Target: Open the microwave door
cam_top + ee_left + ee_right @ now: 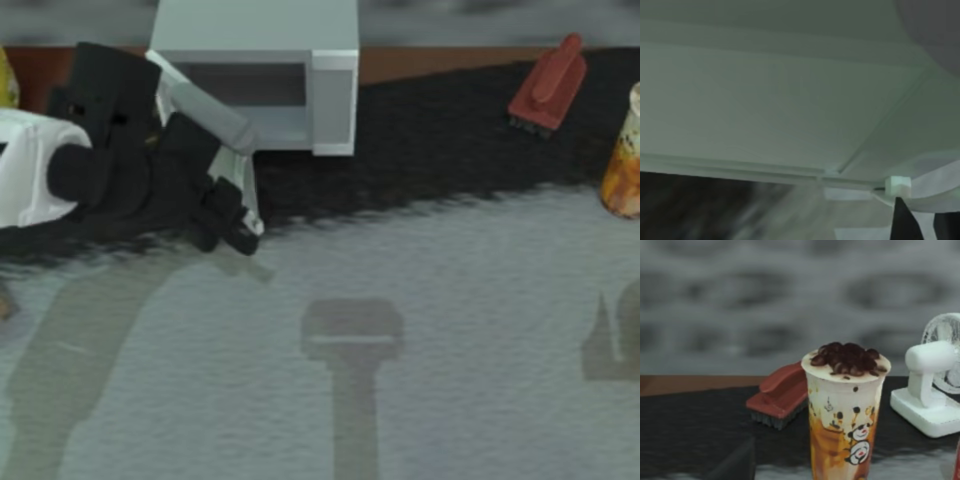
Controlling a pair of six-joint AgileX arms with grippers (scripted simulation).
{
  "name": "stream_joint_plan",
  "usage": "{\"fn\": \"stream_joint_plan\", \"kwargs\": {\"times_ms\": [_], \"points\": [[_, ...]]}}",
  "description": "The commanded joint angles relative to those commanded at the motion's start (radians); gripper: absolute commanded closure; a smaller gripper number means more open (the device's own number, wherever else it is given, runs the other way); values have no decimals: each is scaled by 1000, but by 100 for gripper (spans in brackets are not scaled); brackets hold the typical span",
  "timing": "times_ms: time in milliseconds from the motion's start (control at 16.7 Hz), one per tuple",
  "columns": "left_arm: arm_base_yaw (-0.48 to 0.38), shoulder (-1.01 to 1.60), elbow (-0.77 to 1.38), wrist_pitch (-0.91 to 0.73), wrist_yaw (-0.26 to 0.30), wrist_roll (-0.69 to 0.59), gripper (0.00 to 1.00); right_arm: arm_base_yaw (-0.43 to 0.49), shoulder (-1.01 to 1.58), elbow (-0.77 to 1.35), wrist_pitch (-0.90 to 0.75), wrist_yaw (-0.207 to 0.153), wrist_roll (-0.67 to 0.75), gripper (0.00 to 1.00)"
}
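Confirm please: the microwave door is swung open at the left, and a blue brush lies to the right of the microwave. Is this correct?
One detail is wrong: the brush is red, not blue, as the top view shows. The rest holds: the microwave door is swung open at the left of the microwave, with the left claw at its edge, and the brush lies to the right.

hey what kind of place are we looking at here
Probably a rendered tabletop test scene with kitchen odds and ends: a microwave with its door swung open, a red brush, and a bubble tea cup.

Left arm [40, 170]: white casing, bulky black wrist, black gripper [232, 228].
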Motion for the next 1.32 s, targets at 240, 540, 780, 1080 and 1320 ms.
{"fn": "stream_joint_plan", "kwargs": {"times_ms": [240, 540, 780, 1080, 1320], "points": [[21, -6, -1, -11, 24, 40, 100, 0, 0, 0, 0, 0, 0, 0], [25, -7, -2, -14, 28, 48, 100, 0, 0, 0, 0, 0, 0, 0], [25, -7, -2, -14, 28, 48, 100, 0, 0, 0, 0, 0, 0, 0], [25, -7, -2, -14, 28, 48, 100, 0, 0, 0, 0, 0, 0, 0], [25, -7, -2, -14, 28, 48, 100, 0, 0, 0, 0, 0, 0, 0]]}}
